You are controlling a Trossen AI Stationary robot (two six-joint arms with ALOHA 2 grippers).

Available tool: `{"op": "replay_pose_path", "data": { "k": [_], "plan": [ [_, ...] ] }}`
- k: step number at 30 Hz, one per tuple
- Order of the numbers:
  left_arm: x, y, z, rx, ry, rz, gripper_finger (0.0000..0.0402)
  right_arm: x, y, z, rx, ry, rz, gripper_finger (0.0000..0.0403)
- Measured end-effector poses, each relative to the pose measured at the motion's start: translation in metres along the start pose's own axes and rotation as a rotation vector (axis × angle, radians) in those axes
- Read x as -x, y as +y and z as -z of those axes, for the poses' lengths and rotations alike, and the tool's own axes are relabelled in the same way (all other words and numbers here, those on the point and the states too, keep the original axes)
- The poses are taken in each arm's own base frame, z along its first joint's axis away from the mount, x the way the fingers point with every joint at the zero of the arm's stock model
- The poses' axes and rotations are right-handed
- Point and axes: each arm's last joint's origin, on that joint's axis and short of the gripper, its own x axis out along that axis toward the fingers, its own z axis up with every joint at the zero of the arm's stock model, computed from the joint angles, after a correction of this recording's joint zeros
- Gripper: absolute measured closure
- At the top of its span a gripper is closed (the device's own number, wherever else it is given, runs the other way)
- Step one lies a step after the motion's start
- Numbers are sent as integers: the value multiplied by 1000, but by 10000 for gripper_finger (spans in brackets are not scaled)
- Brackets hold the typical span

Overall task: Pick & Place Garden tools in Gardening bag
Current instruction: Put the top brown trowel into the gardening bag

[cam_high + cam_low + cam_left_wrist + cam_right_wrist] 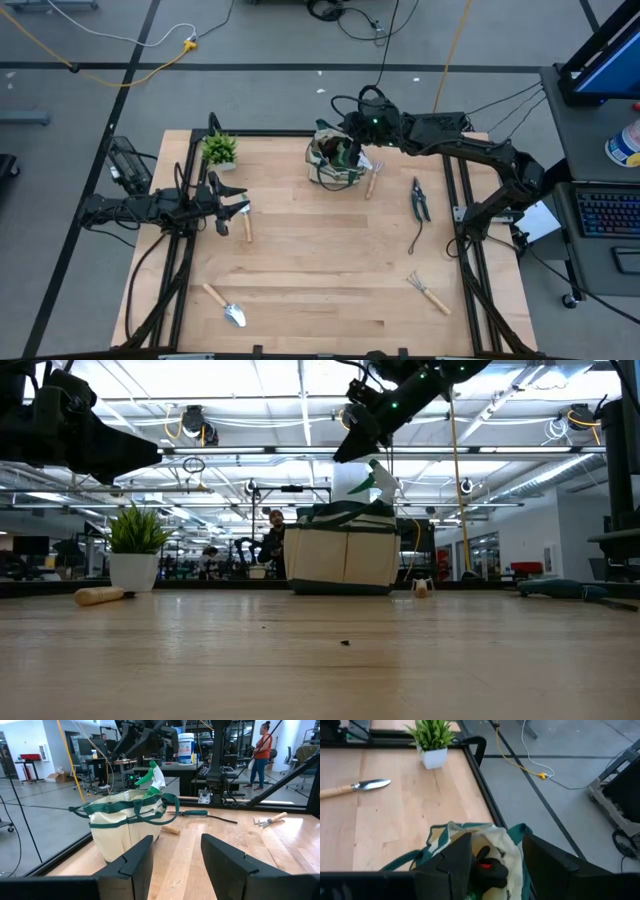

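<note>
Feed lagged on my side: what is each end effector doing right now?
Left end effector: open, empty, low over the table's left side.
Right end effector: open, empty, above the gardening bag.

bag (335, 160) mouth open beside spray bottle (372, 482)

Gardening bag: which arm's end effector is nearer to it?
Right. The right end effector hangs directly over the gardening bag; the left end effector waits across the table, near the potted plant.
</note>
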Motion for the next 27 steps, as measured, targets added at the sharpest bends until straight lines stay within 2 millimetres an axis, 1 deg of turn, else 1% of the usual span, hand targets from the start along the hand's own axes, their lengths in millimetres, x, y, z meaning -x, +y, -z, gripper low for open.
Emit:
{"op": "replay_pose_path", "data": {
  "k": [8, 14, 21, 27],
  "plan": [
    [0, 0, 0, 5, 0, 0, 231, 0, -1, -6, -4, -58, 15, 235],
    [0, 0, 0, 7, 0, 0, 231, 1, -2, -10, -33, -102, 24, 232],
    [0, 0, 0, 7, -1, 0, 231, 1, -3, -11, -77, -114, 20, 232],
    [0, 0, 0, 8, -1, 0, 231, 13, -4, -16, -104, -137, 21, 240]
  ]
}}
